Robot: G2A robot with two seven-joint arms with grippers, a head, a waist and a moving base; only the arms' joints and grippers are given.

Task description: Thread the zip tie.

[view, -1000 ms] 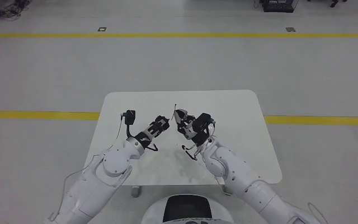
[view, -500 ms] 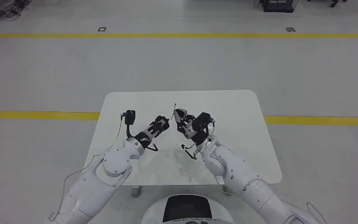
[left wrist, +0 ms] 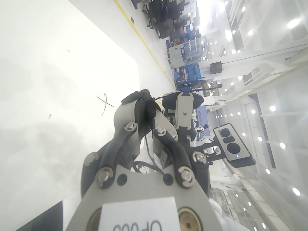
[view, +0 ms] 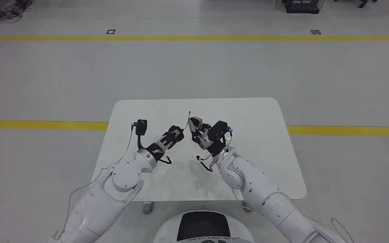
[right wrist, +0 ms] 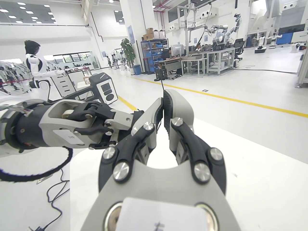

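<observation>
**Tie (view: 189, 115) held between both grippers, above the table (view: 255, 121)**

Left gripper (left wrist: 145, 99) is closed, pads pressed together, apparently on one end of the tie. A thin strand runs from it toward the right gripper (right wrist: 163, 102), just beside, which is clamped fully shut on the tie. The free tip stands up past the jaws, its long axis roughly upright. The left-held end must be brought onto that tip.

left hand (view: 179, 132) just left of right hand (view: 192, 126) | both above table (view: 255, 121) middle | zip tie (right wrist: 162, 85) in right hand
</observation>
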